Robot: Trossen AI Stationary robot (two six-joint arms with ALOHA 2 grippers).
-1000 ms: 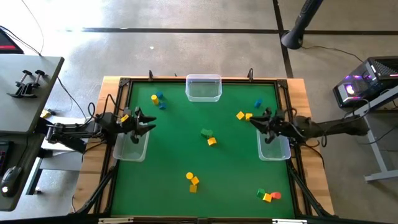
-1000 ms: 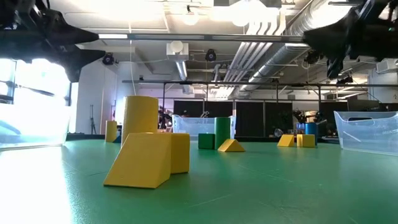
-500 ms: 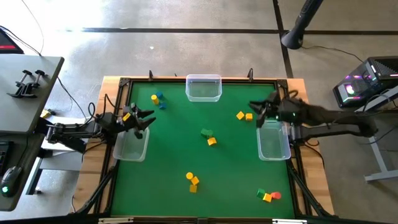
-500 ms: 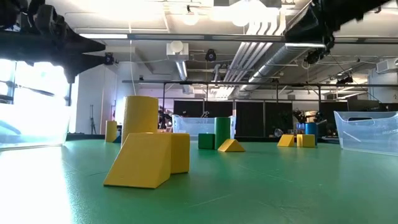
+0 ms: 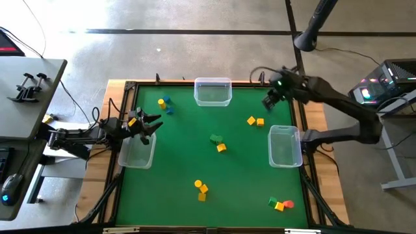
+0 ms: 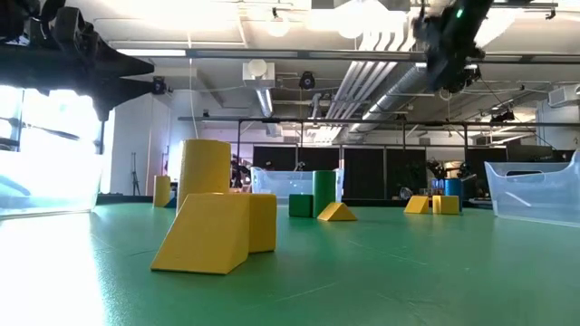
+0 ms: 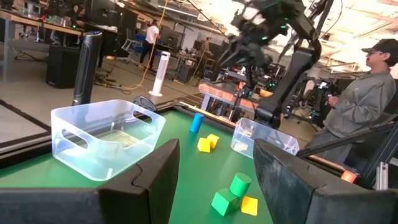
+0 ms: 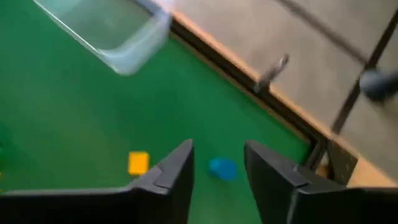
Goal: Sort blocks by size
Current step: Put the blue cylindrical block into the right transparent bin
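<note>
Small coloured blocks lie in groups on the green mat: blue and yellow ones at the far left (image 5: 165, 103), a yellow pair (image 5: 255, 121), a green and a yellow one mid-table (image 5: 218, 142), yellow and orange ones (image 5: 201, 188), and green, yellow and red ones near right (image 5: 279, 205). My right gripper (image 5: 269, 101) is open and empty, high near the far right corner. In its wrist view (image 8: 217, 149) a blue block (image 8: 222, 168) lies on the mat below its fingertips. My left gripper (image 5: 151, 125) is open and empty above the left bin (image 5: 136, 155).
Three clear bins stand on the mat: at the far edge (image 5: 212, 91), at the left, and at the right (image 5: 286, 147). A raised dark frame (image 5: 301, 117) rims the table. A person (image 7: 364, 99) stands beyond the table's right side.
My right gripper has risen from over the right bin and swung toward the table's far edge, tipping to point down at the mat near the far right corner. It stays open and empty. No block has moved.
</note>
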